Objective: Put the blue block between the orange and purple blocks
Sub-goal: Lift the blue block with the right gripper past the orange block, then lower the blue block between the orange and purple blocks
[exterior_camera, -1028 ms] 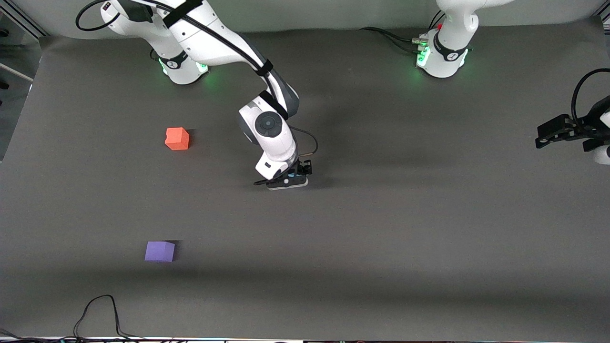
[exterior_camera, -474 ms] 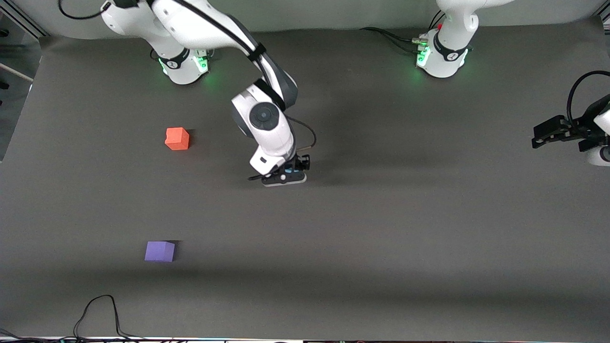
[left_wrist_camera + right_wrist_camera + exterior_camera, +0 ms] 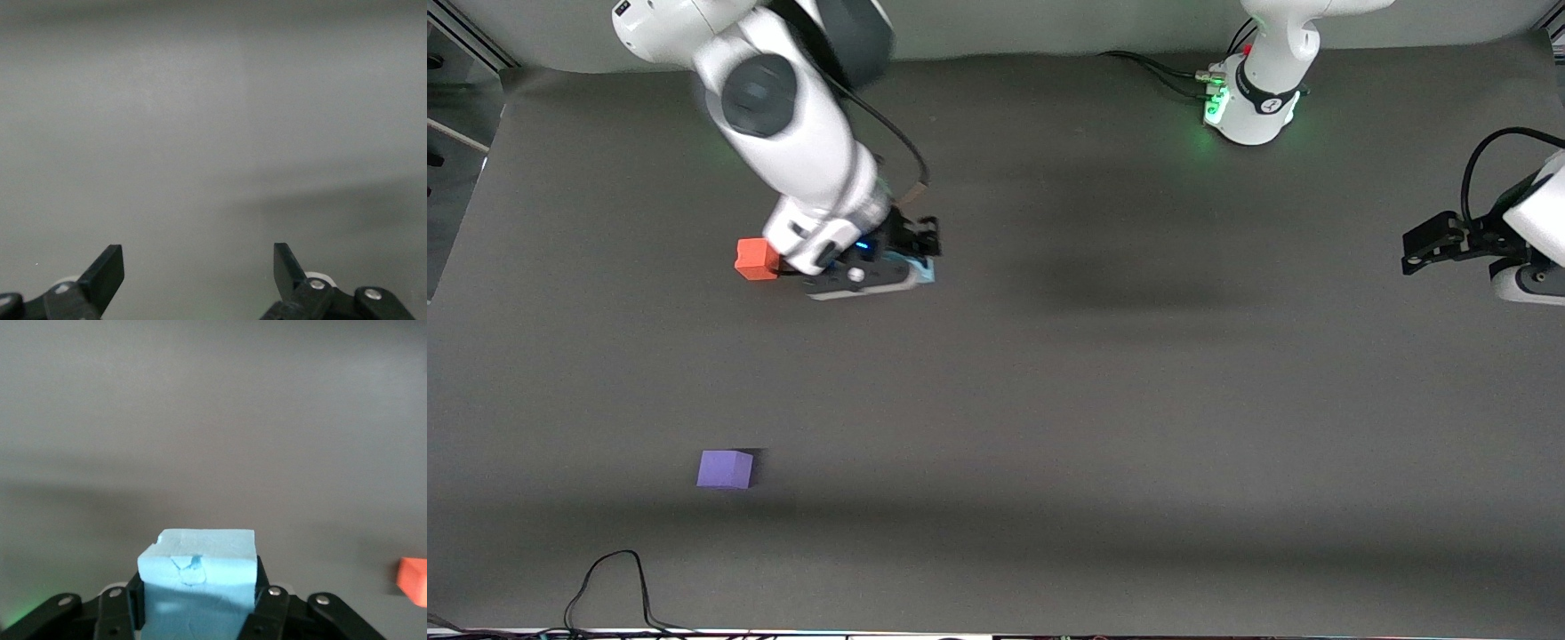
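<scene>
Front view | right claw (image 3: pixel 921 258) pinching blue block (image 3: pixel 198 577), airborne beside orange block (image 3: pixel 757 259) | left claw (image 3: pixel 199 270) spread, waiting

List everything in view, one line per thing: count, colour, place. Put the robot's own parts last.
blue block: one, light blue, held in the right gripper, up in the air.
orange block: one, orange-red, on the table toward the right arm's end, partly covered by the right arm in the front view.
purple block: one, violet, on the table, nearer the front camera than the orange block.
table: one, dark grey mat.
cable: one, black, looped at the table edge nearest the front camera.
right gripper: one, black, shut on the blue block, beside the orange block.
left gripper: one, black, open, waiting at the left arm's end.
</scene>
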You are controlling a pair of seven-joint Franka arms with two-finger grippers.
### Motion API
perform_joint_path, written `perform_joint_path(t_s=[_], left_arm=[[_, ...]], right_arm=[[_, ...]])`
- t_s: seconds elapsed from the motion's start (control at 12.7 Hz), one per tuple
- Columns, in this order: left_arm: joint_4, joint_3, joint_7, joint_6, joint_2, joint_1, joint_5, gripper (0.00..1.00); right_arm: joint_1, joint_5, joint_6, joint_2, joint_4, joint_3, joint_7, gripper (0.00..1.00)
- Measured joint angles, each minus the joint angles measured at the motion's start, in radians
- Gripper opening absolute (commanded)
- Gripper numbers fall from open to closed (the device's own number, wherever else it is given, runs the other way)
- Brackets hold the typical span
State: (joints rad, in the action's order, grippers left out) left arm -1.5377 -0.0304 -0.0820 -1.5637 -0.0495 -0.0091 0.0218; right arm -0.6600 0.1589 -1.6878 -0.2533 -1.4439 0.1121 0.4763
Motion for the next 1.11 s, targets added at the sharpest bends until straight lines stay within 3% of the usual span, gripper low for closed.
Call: perform_joint_path(t_s=[0.16,0.32,0.79,0.95,1.11], left_arm=[[-0.011,0.022,0.0,-0.001,0.014,-0.015,0.0,1.0],[-0.011,0.026,0.0,0.0,0.018,-0.015,0.0,1.0],[-0.011,0.029,0.0,0.001,0.021,-0.015,-0.002,1.0],[-0.011,0.029,0.0,0.001,0.021,-0.016,-0.002,1.0],[-0.011,0.028,0.0,0.001,0.021,-0.018,-0.003,1.0]], right_arm=[[0.068,0.002,0.097,0.029,0.033,0.004,-0.092,0.35],[0.111,0.002,0.182,0.062,0.03,0.063,-0.239,0.35],[0.13,0.002,0.213,0.159,-0.125,0.432,-0.683,0.35],[0.131,0.003,0.194,0.163,-0.17,0.483,-0.718,0.35],[0.129,0.003,0.108,0.166,-0.244,0.487,-0.722,0.35]])
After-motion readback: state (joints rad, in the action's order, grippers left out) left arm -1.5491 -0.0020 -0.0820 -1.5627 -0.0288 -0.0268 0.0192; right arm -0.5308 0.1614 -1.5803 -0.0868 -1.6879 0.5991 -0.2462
